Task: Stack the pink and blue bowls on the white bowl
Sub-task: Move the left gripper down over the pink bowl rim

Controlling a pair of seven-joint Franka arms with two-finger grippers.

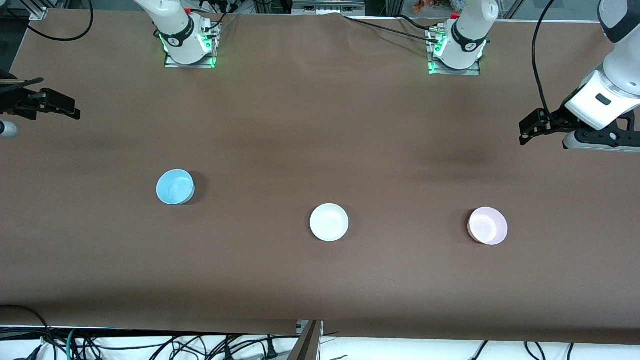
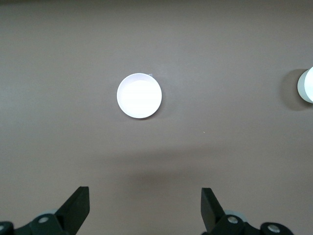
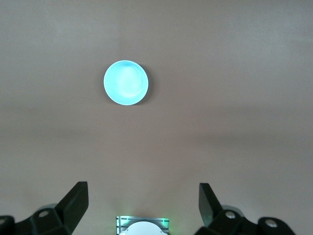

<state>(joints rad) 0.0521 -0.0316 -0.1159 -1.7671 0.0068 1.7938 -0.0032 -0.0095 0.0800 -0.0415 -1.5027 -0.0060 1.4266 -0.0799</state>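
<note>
The blue bowl (image 3: 126,82) sat alone on the brown table (image 3: 234,98), apart from the right gripper (image 3: 144,203), whose fingers (image 3: 76,198) were spread wide.

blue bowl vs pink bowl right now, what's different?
Colour: the blue bowl is sky blue, the pink bowl pale pink. Place: the blue bowl sits toward the right arm's end of the table, the pink bowl toward the left arm's end, with the white bowl between them. The blue bowl lies farther from the front camera. Both sit upright, empty, ungripped, similar in size.
</note>
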